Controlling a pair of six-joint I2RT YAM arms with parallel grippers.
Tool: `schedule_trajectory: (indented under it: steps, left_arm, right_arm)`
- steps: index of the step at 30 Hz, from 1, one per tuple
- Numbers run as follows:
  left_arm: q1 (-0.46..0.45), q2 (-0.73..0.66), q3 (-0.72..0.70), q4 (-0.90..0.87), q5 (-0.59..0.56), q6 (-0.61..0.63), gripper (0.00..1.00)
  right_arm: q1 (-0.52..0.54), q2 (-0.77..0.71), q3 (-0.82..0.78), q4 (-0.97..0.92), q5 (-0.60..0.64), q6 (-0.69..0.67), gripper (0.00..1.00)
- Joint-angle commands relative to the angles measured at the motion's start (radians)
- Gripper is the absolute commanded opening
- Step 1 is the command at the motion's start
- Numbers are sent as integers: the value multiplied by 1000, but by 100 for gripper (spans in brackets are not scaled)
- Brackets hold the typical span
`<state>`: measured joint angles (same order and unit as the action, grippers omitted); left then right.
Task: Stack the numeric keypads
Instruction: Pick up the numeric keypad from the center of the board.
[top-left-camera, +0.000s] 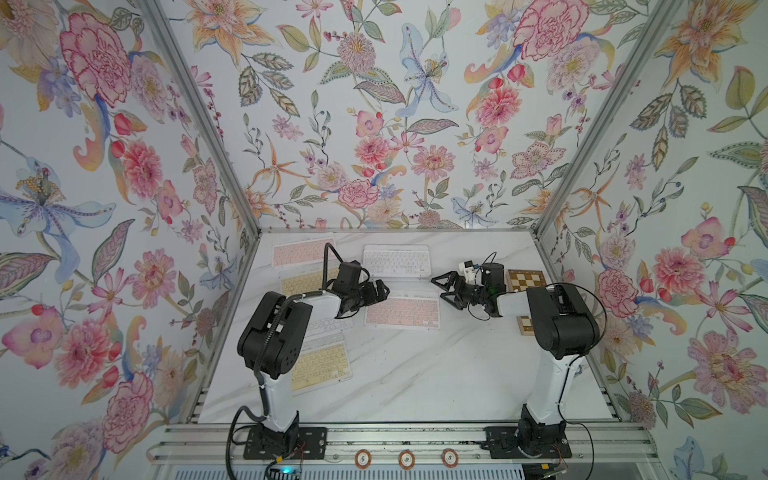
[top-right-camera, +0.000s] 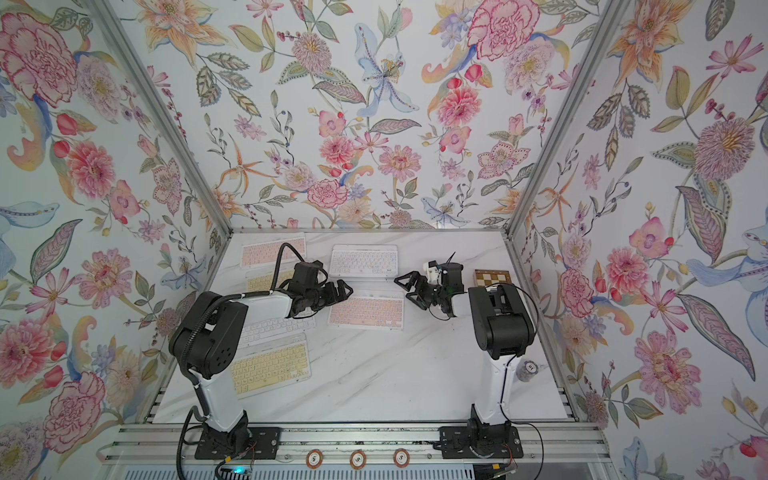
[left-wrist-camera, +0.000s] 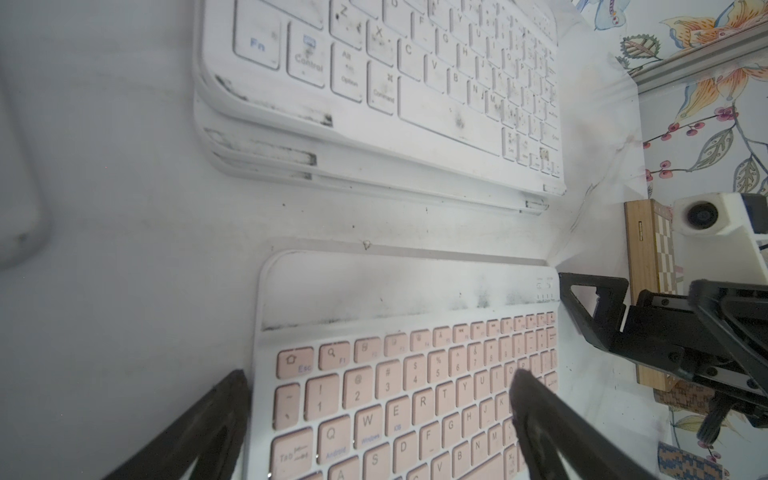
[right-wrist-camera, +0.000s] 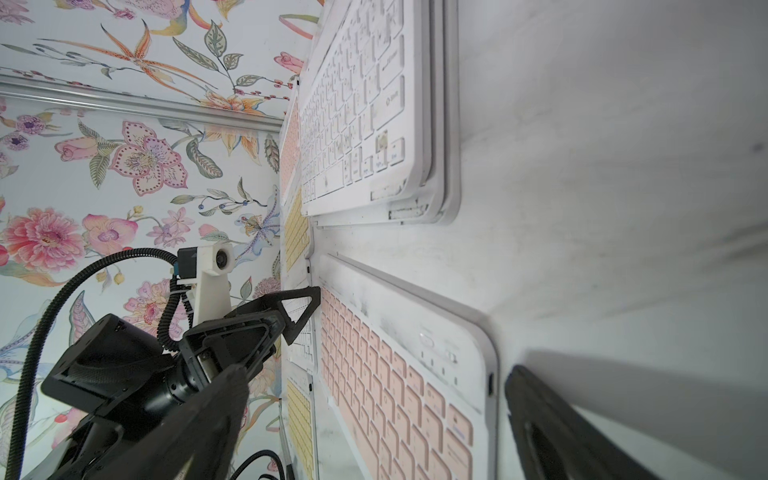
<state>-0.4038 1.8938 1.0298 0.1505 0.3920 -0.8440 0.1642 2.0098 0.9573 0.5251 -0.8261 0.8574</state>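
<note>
I'm watching the pink keypad (top-left-camera: 402, 312) lying between both tools: left tool (top-left-camera: 380, 291), jaws apart, straddling its "Esc"/"Tab" end; right tool (top-left-camera: 438, 288), jaws wide, hanging just beside the opposite end.

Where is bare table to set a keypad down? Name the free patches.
Free: the wide near half of the table, bordered at the back by the middle pink keypad. Crowded: the left edge, lined from the far pink keypad to the near yellow keypad.

You see a smooth marble-look white desk (top-left-camera: 415, 374), a smudged matt white plastic keypad with pink keys (top-left-camera: 402, 313), and a brown-and-cream wooden chessboard (top-left-camera: 525, 279).
</note>
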Motion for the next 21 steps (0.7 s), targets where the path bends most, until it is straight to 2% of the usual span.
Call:
schedule_trajectory:
  steps: [1,7,15,21]
  left_arm:
    - [6,37,-9,-31,30,13,99]
    - [7,43,-10,-31,32,14,99]
    - [11,52,-20,-23,37,14,99]
    - [11,57,-28,-11,44,8,99]
  right_arm:
    - [20,43,23,-71,28,3,99]
    - [46,29,29,-61,23,22,99]
    - [46,28,-19,180,-38,182,99]
    - [52,7,-30,215,-50,212,99]
